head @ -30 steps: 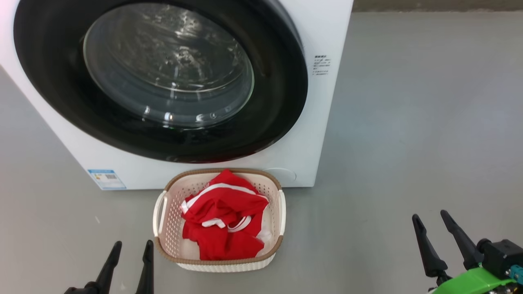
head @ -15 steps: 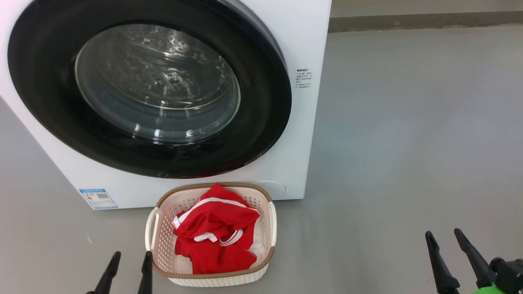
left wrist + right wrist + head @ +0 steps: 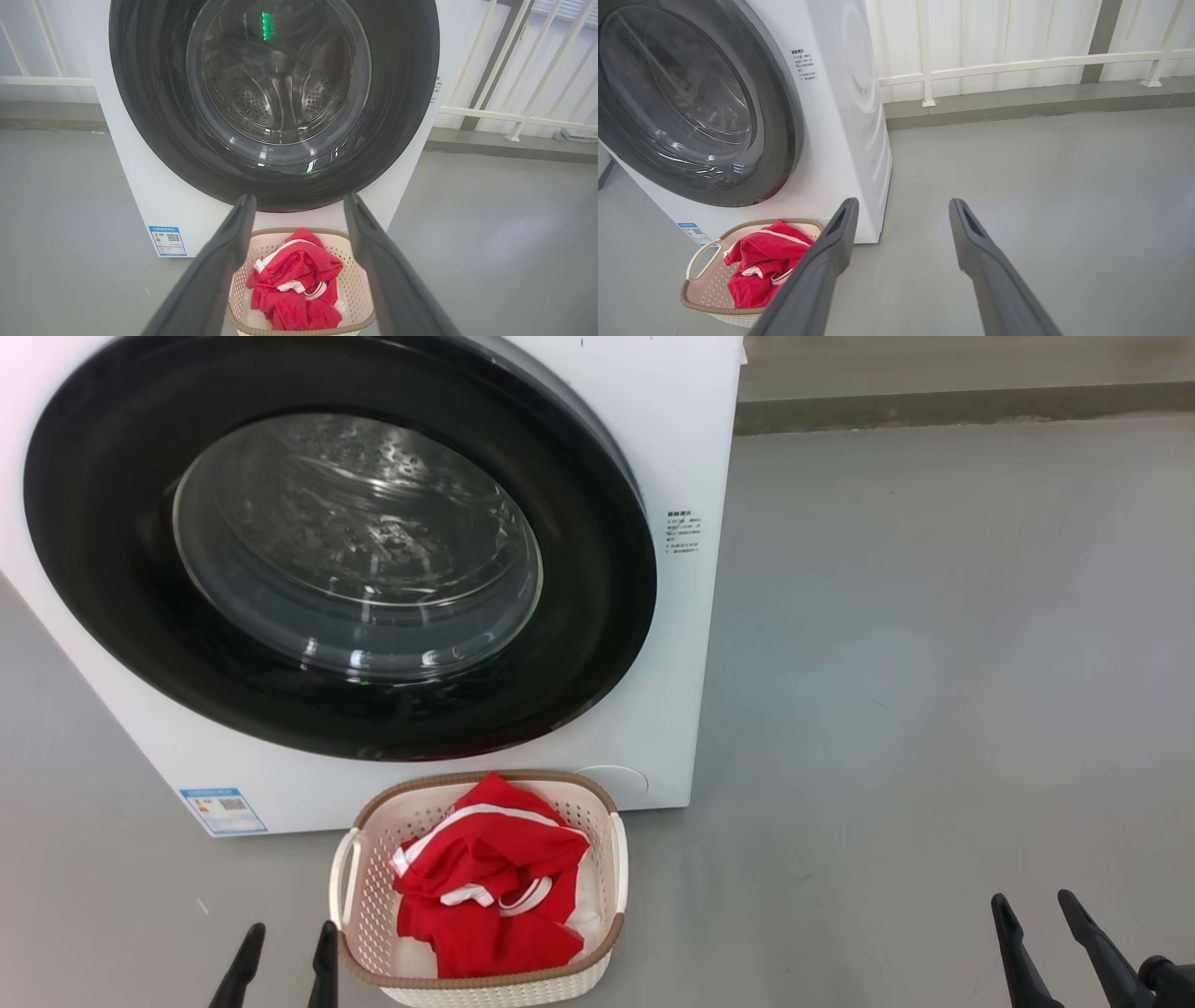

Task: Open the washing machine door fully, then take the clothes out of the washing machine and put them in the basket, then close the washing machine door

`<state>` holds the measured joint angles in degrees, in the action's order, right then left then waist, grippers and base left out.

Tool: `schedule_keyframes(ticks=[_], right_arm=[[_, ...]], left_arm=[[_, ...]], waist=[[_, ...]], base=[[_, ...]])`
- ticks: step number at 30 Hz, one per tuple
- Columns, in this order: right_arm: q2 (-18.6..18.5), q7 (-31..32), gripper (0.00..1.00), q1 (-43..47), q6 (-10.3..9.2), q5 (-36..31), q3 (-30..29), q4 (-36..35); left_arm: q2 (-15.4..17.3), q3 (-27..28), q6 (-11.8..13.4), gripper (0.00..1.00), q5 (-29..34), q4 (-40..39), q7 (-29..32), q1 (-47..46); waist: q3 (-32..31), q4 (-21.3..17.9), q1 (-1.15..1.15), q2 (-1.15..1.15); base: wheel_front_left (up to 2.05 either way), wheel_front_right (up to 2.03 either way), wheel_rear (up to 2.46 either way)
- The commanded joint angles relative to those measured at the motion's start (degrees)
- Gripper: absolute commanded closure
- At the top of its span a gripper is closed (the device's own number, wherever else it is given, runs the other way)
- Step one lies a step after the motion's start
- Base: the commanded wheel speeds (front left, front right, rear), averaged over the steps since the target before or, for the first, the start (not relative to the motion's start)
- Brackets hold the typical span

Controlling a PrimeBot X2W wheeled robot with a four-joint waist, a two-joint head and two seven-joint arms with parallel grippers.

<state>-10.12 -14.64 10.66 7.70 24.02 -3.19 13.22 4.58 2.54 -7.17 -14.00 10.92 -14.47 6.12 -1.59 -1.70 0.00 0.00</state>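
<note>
The washing machine door sits shut flush against the front of the white washing machine. Its glossy black rim rings the clear porthole, and the perforated steel drum shows through the glass in the left wrist view. On the grey floor, just in front of the machine's base, stands the cream basket. It holds the red clothes, their white trim stripes bunched in a heap. The left gripper hangs released and empty at the near left with its 2 dark fingers spread, the right-hand one just beside the basket's near left corner. From its wrist camera, the basket and clothes lie between and beyond the 2 fingers. The right gripper is likewise released and holds nothing, low at the near right above the floor, well apart from basket and machine. A small blue label marks the machine's lower left front, and a white railing runs along the far wall.
</note>
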Motion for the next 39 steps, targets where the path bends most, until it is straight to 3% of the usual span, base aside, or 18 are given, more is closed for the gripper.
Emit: schedule_keyframes(ticks=[1,30,31,39], right_arm=[[-1.10,-0.36,0.00,-0.22,-0.21,-0.59,0.54,-1.59],[-0.42,-0.36,0.00,0.71,-0.21,-1.06,-0.54,-2.37],[0.99,0.00,1.00,1.29,0.00,-0.41,-1.48,-0.86],[2.75,0.66,1.00,0.72,0.00,1.70,-1.31,1.90]], left_arm=[[0.72,2.28,-0.32,0.00,0.39,-1.36,-0.52,-0.55],[1.28,1.59,-0.32,0.00,-1.26,-1.10,-0.52,-1.08],[0.26,-0.30,0.00,1.00,-1.03,0.37,0.00,0.10],[-0.81,-0.45,0.07,1.00,-3.41,3.24,1.07,-0.09]], waist=[[-0.23,-0.02,0.00,0.00],[0.04,0.38,0.00,0.00],[0.04,0.38,0.00,0.00],[0.09,0.43,0.03,0.00]], base=[[0.00,0.00,0.00],[0.00,0.00,0.00],[0.00,0.00,0.00],[0.00,0.00,0.00]])
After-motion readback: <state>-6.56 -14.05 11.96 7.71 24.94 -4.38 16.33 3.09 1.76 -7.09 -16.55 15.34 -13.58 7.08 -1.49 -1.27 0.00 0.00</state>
